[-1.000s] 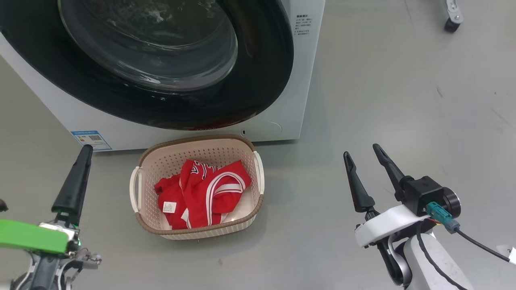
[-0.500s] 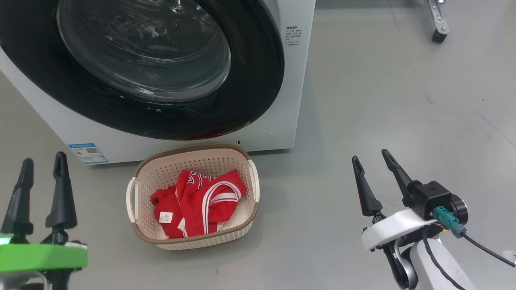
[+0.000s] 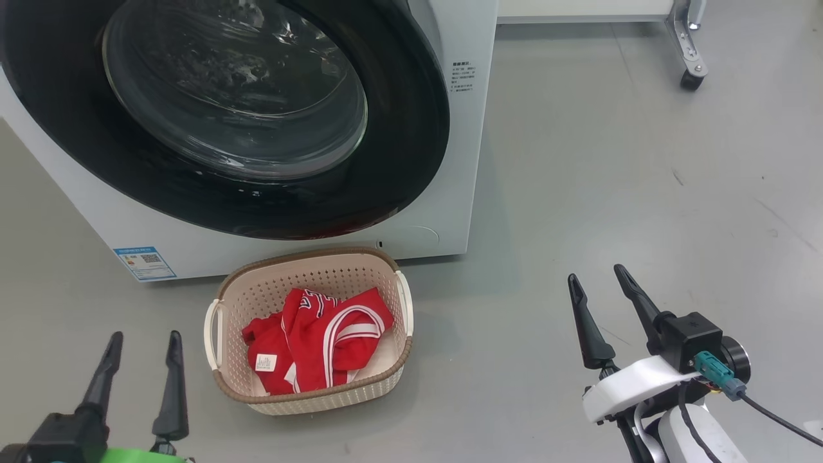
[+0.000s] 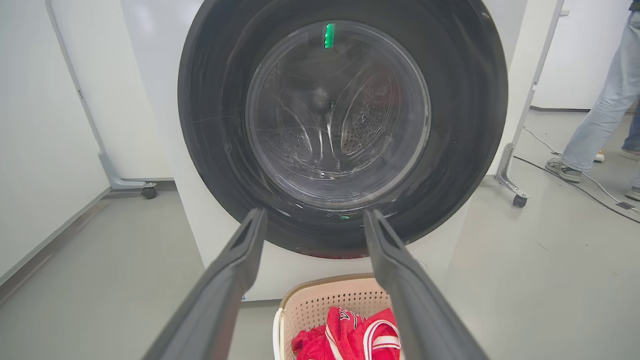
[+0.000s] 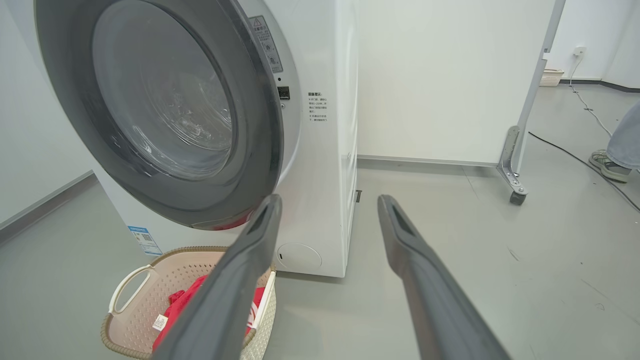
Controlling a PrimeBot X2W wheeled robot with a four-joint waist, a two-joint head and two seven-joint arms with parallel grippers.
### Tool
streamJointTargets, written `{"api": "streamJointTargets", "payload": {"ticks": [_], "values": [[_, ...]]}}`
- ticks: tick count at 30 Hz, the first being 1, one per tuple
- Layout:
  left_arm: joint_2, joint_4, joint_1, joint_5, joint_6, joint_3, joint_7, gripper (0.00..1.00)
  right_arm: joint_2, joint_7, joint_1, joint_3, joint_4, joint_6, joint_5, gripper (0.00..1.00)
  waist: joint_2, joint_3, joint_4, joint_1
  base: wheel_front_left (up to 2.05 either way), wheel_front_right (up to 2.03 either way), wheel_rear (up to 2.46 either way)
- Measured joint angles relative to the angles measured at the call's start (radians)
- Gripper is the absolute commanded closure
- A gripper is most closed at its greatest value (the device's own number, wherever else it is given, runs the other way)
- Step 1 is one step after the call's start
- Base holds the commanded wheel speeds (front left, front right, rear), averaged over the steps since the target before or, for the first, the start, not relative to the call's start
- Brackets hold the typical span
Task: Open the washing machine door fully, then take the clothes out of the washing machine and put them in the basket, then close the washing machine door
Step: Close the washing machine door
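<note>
Lying crumpled in the basket [image 3: 308,252] between and ahead of both empty, wide-open jaws, the clothes [image 3: 321,334] look soft and light, any raised fold offering a pinch, while the stiff, glossy washing machine door [image 3: 398,161] beyond stands partly open.

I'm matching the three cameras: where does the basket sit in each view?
Head view: the basket lower centre, on the floor.
Left wrist view: bottom edge, centre, cut off.
Right wrist view: bottom left corner.
Shared landmark: the washing machine door, above the basket in all three.
</note>
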State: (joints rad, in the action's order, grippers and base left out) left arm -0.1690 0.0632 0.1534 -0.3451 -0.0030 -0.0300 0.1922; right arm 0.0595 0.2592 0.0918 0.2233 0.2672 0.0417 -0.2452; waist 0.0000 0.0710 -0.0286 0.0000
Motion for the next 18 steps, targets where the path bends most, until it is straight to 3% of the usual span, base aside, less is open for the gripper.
{"api": "streamJointTargets", "payload": {"ticks": [9, 18], "values": [[0.035, -0.057, 0.012, 0.032, 0.049, -0.039, 0.013, 0.00, -0.002, 0.000, -0.026, -0.003, 0.006, 0.000, 0.000, 0.00, 0.0000, -0.026, 0.006, 0.0000, 0.00, 0.00, 0.00], [0.049, -0.092, 0.012, 0.060, 0.070, -0.042, 0.022, 0.00, -0.003, 0.000, -0.045, -0.009, 0.010, 0.000, 0.001, 0.00, 0.0000, -0.042, 0.009, 0.0000, 0.00, 0.00, 0.00]]}}
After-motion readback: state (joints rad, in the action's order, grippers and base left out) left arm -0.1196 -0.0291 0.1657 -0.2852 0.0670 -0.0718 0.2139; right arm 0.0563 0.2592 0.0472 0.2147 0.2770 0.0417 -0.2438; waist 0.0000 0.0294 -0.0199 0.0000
